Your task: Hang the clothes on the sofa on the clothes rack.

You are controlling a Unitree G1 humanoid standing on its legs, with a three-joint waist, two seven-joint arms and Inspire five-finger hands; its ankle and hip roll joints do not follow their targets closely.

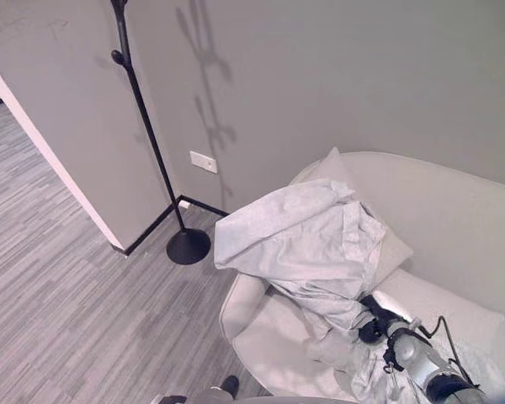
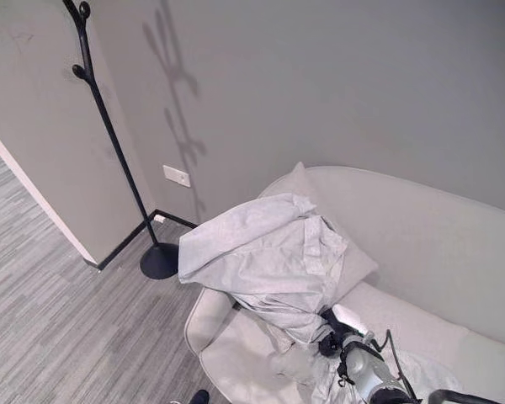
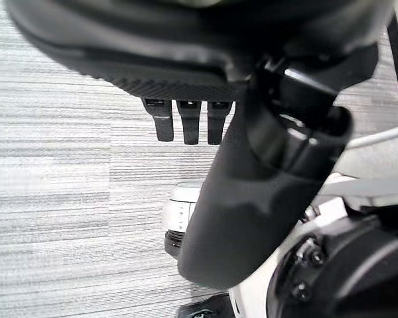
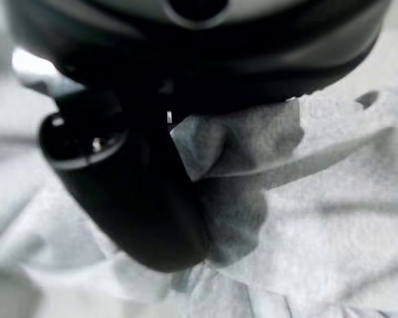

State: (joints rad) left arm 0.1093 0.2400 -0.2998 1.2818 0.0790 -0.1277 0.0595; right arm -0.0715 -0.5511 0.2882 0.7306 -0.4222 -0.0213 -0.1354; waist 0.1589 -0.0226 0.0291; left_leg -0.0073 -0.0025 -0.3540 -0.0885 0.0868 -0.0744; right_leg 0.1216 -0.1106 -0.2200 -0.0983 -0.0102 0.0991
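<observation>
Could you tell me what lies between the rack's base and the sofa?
Only bare floor, in the left eye view: the rack stands just off the sofa arm, and the garment overhangs that side.

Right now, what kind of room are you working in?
Probably a living room or lounge corner: a pale sofa against a grey wall, a black clothes rack standing on wood-look flooring, and light grey clothes heaped on the sofa.

Even, soft indoor light, the clothes rack [image 1: 148,135] casting a faint doubled shadow on the grey wall [image 1: 337,76], no glare, head views crisp, right hand [image 4: 129,192] and cloth [image 4: 305,218] blurred in the close wrist view
</observation>
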